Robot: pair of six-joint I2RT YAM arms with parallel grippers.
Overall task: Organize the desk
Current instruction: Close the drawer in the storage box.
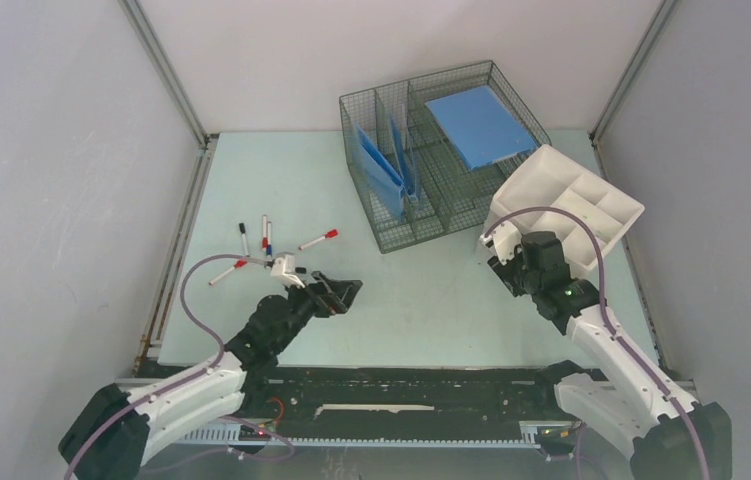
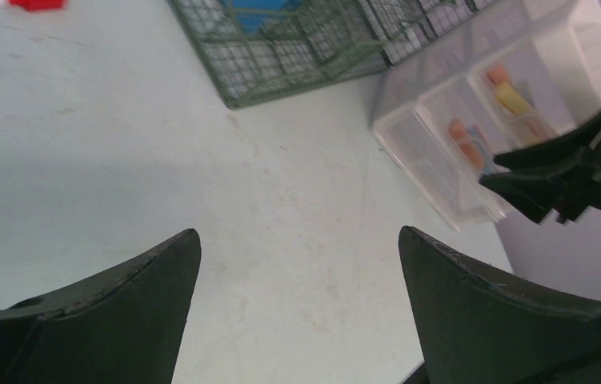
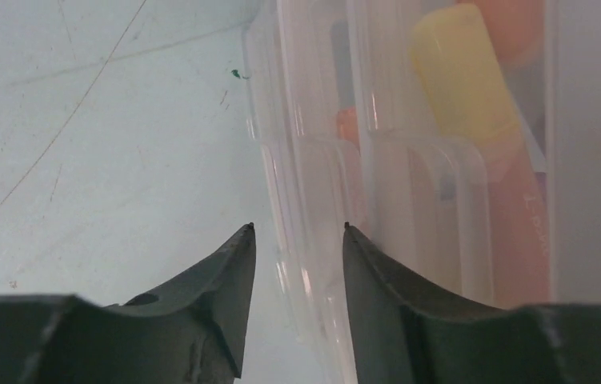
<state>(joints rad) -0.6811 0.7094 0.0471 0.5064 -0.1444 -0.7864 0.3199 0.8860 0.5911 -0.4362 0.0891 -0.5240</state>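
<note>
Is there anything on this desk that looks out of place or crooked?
Yes. The white compartment tray at the right edge looks turned at an angle rather than straight, close by a corner of the wire basket. Several markers also lie scattered at odd angles on the left of the desk.

I read pale mint-green flat desk (image 1: 421, 300) as smooth and matt, fine scratches and scuffs up close. Grey-green wire-mesh basket (image 1: 426, 222): thin metal, dull finish. Clear compartmented organiser box (image 3: 305, 200): translucent plastic, glossy, catching glare on my feed. Flat blue sheet (image 1: 476, 125): smooth, matt, material unclear to me. Left gripper (image 2: 298, 232) fingers (image 2: 121, 320): matt black plastic, edges scuffed.
</note>
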